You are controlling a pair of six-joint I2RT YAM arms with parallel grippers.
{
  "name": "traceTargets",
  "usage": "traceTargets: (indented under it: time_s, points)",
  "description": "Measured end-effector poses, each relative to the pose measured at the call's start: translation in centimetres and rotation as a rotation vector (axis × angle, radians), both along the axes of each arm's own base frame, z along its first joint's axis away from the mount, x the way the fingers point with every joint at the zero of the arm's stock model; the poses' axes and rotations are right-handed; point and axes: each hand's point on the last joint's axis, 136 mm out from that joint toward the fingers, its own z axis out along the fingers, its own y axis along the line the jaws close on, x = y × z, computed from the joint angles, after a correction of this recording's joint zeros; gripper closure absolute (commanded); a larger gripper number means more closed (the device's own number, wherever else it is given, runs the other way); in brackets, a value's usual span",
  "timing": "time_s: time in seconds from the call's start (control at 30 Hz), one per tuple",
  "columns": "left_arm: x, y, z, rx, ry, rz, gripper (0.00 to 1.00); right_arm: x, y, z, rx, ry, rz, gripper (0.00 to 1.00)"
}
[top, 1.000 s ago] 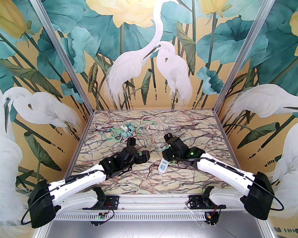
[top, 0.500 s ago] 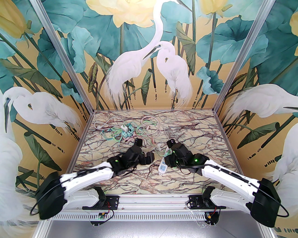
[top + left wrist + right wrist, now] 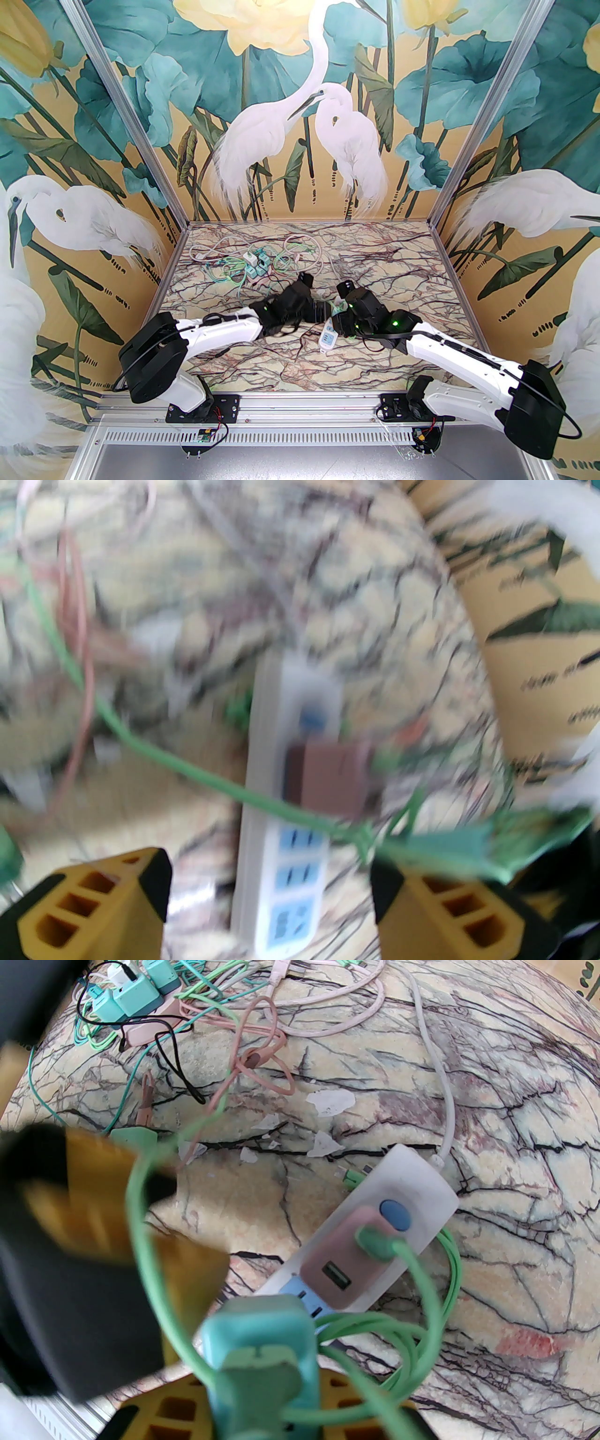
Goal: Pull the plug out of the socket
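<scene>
A white socket strip (image 3: 327, 335) (image 3: 403, 1185) (image 3: 286, 808) lies on the marble table between the two arms. A pink-brown plug (image 3: 344, 1260) (image 3: 327, 780) sits in it beside the blue button, with a green cable running from its top. My right gripper (image 3: 338, 310) (image 3: 262, 1400) is shut on a teal plug (image 3: 257, 1339) (image 3: 450, 850) with a green cable, held beside and above the strip's middle. My left gripper (image 3: 323, 311) (image 3: 269, 883) is open, its yellow fingertips (image 3: 93, 902) astride the strip from the left and a little above it. The left wrist view is blurred.
A tangle of green, pink, white and black cables with several teal plugs (image 3: 255, 268) (image 3: 136, 995) lies at the back left of the table. A white cord (image 3: 440, 1082) runs from the strip toward the back. Small white flecks (image 3: 328, 1100) lie beyond the strip.
My left arm has swung right and forward until its gripper hangs over the strip beside the right gripper, and its jaws have narrowed. The right gripper shifted slightly nearer with the teal plug, then held still.
</scene>
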Motion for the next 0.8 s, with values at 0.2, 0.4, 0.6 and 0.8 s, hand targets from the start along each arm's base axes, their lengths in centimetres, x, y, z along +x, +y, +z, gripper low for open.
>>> traceTargets:
  time_s: [0.2, 0.4, 0.6, 0.8]
  points:
    - [2.7, 1.1, 1.6, -0.032, -0.033, 0.059, 0.23, -0.6, -0.3, -0.9, -0.006, 0.022, 0.004, 0.75]
    - [3.3, 1.1, 1.9, -0.043, -0.036, 0.065, 0.22, -1.1, -0.4, 1.0, 0.046, -0.014, 0.016, 0.74]
    - [2.9, 1.3, 1.9, -0.051, -0.033, 0.066, 0.21, -1.3, -1.0, 1.4, 0.036, -0.027, 0.012, 0.74]
    - [1.5, 2.7, 3.0, -0.082, -0.045, 0.07, 0.21, -1.1, -1.3, 1.3, 0.045, -0.008, -0.001, 0.73]
